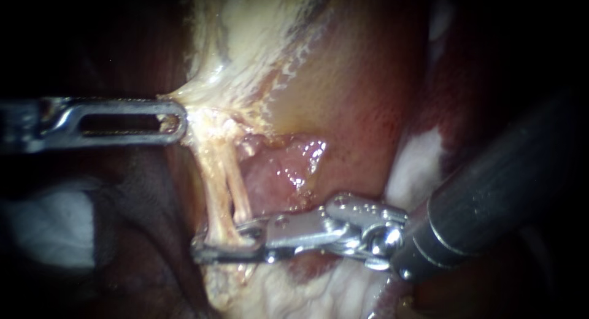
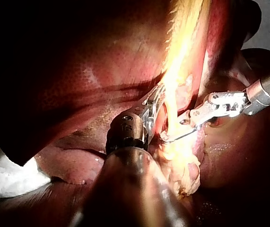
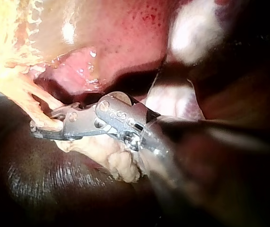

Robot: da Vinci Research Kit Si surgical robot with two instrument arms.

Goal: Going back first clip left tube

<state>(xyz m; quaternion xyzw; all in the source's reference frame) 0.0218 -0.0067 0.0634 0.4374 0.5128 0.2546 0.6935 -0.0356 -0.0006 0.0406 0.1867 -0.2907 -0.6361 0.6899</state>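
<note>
The left instrument [image 1: 173, 119], a slim steel shaft ending in long slotted jaws, is reaching in from the left edge of the endoscope view at mid-height. Its jaws are lying together and clamping a fold of pale yellowish-white fatty tissue [image 1: 184, 101], which is tenting toward them from the upper centre of the frame.

Below that fold, two thin cream-coloured tubes are running down the centre-left of the frame. The left tube [image 1: 213, 184] is lying just beside the right tube [image 1: 240, 196], and the two are splaying slightly apart lower down. A wet, glistening pink patch of tissue [image 1: 288, 165] is sitting just right of them.

The right instrument [image 1: 202, 245], a dark shaft with a silver jointed wrist and two thin jaws, is coming in from the right edge. Its jaws are standing apart with a gap showing, and they are straddling the lower ends of the tubes, the left tube crossing that gap. Whether a clip is sitting on the tube there cannot be told.

In the left wrist view the two instruments' jaws are working just beside each other on the same bright yellow strand
</note>
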